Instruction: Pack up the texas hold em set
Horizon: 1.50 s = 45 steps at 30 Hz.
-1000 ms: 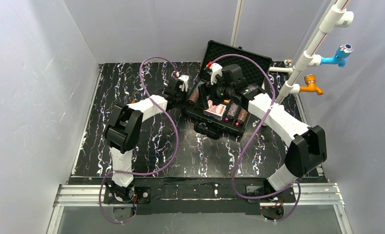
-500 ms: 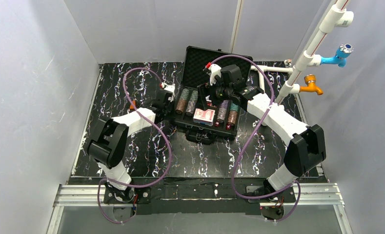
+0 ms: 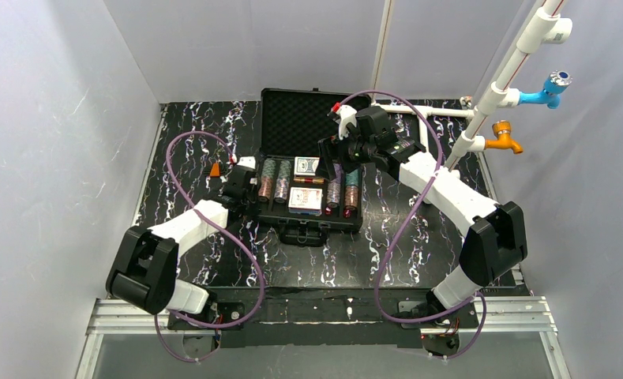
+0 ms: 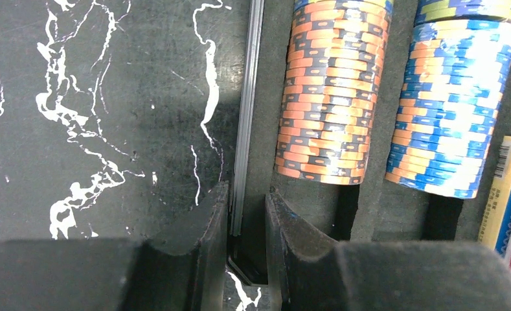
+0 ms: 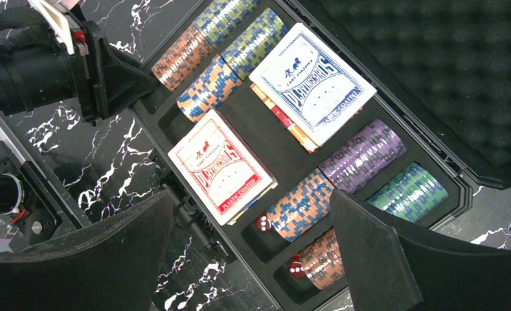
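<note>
The black case (image 3: 292, 120) lies open mid-table, its foam lid (image 5: 434, 58) raised at the back. Rows of poker chips (image 3: 274, 179) lie in its slots: orange (image 4: 324, 91), blue (image 4: 447, 103), purple (image 5: 363, 155) and green (image 5: 408, 191). A red deck (image 5: 221, 165) and a blue deck (image 5: 312, 81) lie in the middle, and red dice (image 5: 263, 222) sit at the ends of the chip rows. My left gripper (image 3: 243, 183) (image 4: 246, 220) is shut on the case's left wall (image 4: 247, 97). My right gripper (image 3: 333, 154) (image 5: 246, 253) hangs open above the tray, holding nothing.
A small orange item (image 3: 215, 169) lies on the marbled black mat left of the case. A white pipe (image 3: 442, 112) runs along the back right, with a blue tap (image 3: 557, 83) and an orange tap (image 3: 504, 143). Grey walls close in both sides.
The case has slid left and turned square to the table, with my left gripper on its left wall drawing back. The right gripper has stayed open above it.
</note>
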Each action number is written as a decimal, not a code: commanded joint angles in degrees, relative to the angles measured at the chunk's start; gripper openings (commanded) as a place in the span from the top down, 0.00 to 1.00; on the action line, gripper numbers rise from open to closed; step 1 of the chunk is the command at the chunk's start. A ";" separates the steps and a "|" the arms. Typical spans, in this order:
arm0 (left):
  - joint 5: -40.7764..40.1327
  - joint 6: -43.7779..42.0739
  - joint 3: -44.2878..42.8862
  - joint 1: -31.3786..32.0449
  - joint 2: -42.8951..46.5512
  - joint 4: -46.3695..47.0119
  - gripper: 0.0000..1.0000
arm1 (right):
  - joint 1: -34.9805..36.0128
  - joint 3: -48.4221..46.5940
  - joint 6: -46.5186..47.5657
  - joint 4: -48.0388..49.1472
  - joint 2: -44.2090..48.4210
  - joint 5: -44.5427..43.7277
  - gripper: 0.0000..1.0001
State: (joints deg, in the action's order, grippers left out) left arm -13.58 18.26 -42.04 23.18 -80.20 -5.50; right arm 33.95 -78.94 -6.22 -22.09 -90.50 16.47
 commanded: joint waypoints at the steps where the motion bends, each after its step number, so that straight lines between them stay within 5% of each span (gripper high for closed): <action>1: -13.07 -0.57 0.89 -1.90 4.68 -3.00 1.00 | 0.41 -0.65 0.46 1.08 -0.30 -0.87 0.02; 7: -14.10 -0.43 1.00 -1.84 4.91 -3.47 0.99 | 0.41 -0.78 0.64 0.82 -0.37 -1.18 0.02; 11: -14.14 -0.33 1.45 -1.91 6.20 -3.72 0.88 | 0.41 -0.78 0.96 0.56 -0.21 -1.95 0.02; 14: -14.58 0.01 1.78 -1.90 7.97 -3.94 0.65 | 0.41 -1.15 1.10 0.34 -0.10 -2.38 0.02; 18: -15.07 0.15 1.88 -1.91 10.96 -4.45 0.21 | 0.41 -2.31 1.01 -0.12 -0.15 -2.16 0.02; 20: -15.03 0.19 1.80 -1.89 12.70 -4.96 0.11 | 0.41 -2.88 0.59 0.00 -0.20 -1.77 0.02; 25: -10.57 0.49 2.36 -1.81 16.49 -4.97 0.04 | 0.47 -6.16 -0.77 -0.32 -1.03 -0.56 0.02; 33: -5.07 5.13 3.61 -1.56 19.07 9.97 0.02 | 0.59 -12.33 -1.41 0.11 -2.21 -2.19 0.02; 37: -9.15 6.48 -1.02 -1.51 10.55 13.07 0.02 | 0.59 -15.09 -2.10 1.88 -3.28 -3.93 0.02; 41: -2.51 3.66 -11.89 -1.54 1.54 6.62 0.02 | 0.28 -15.49 -5.96 6.70 -3.55 -6.24 0.02; 45: 4.28 3.41 -13.47 -1.56 -0.42 8.27 0.02 | -0.47 -16.08 -9.41 11.27 -4.43 -8.39 0.01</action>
State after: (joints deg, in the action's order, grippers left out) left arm -15.44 22.44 -53.04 21.50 -81.43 2.57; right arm 34.20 -92.12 -11.27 -18.37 -93.71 11.40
